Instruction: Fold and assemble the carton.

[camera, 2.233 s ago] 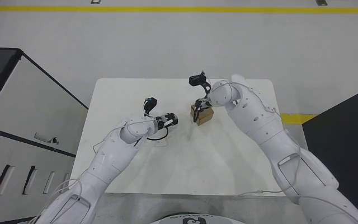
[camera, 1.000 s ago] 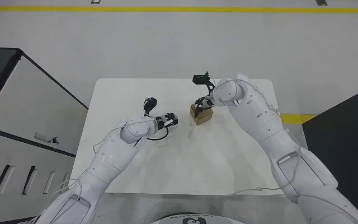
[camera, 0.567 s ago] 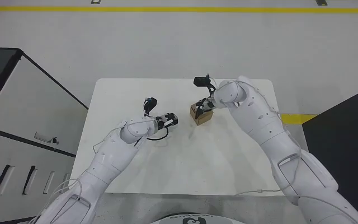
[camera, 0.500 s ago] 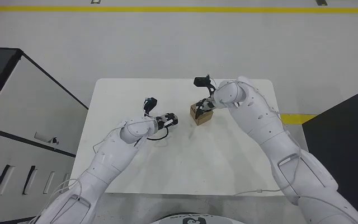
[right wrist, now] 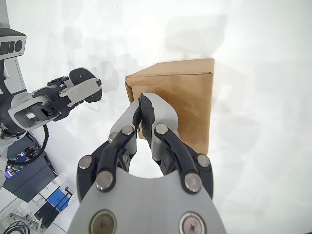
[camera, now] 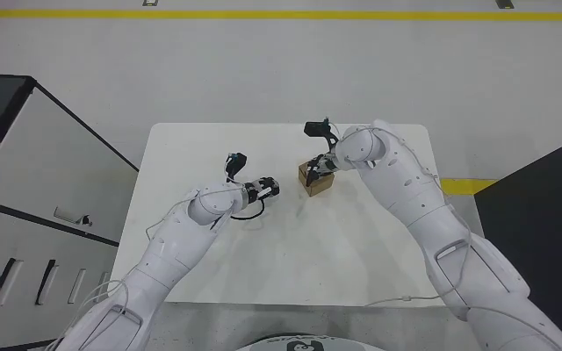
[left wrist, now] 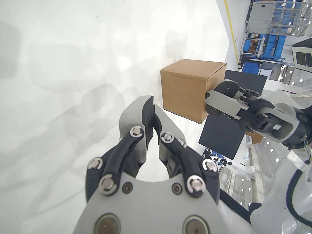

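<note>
White surface (camera: 369,254), pale floor beyond. The carton (camera: 316,182) stands on it towards the far side, already box-shaped. Right pincer (right wrist: 144,108) at the carton's side, pads almost together, holding nothing, tips pressing on one wall near its edge. Left pincer (left wrist: 152,120) closed on nothing, near the carton's opposite side, not touching.

Risk: the pressure is near one edge. With nothing bracing the opposite side, a push could tilt or slide the carton, or spring a fold open.

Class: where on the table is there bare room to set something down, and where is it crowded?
Free: the near half of the table, in front of the carton, and its far-left corner beyond the left pincer. Crowded: the middle, where the right pincer presses on the carton, the left pincer close beside.
</note>
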### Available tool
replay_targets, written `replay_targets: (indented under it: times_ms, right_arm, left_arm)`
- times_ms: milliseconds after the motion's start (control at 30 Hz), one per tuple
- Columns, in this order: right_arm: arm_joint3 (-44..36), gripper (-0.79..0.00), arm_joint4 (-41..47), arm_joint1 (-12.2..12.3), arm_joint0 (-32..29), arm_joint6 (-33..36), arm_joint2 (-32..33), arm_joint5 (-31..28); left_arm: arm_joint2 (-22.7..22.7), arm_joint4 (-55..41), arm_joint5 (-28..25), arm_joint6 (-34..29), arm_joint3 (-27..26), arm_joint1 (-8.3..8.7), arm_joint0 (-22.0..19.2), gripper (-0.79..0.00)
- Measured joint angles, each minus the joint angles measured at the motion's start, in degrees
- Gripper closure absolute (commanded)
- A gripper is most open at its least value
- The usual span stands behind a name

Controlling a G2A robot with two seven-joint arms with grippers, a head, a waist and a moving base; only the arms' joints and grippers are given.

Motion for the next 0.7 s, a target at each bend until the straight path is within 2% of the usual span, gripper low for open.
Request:
replay_targets:
  times_ms: [300, 700]
  right_arm:
    - [-1.9, 0.000, 0.8, 0.5, -0.6, -0.8, 1.6, 1.0]
    - [1.0, 0.000, 1.5, -0.1, 0.0, -1.7, 0.6, 2.1]
  left_arm:
    - [0.0, 0.0, 0.0, 0.0, 0.0, 0.00, 0.0, 0.000]
    - [0.0, 0.0, 0.0, 0.0, 0.0, 0.00, 0.0, 0.000]
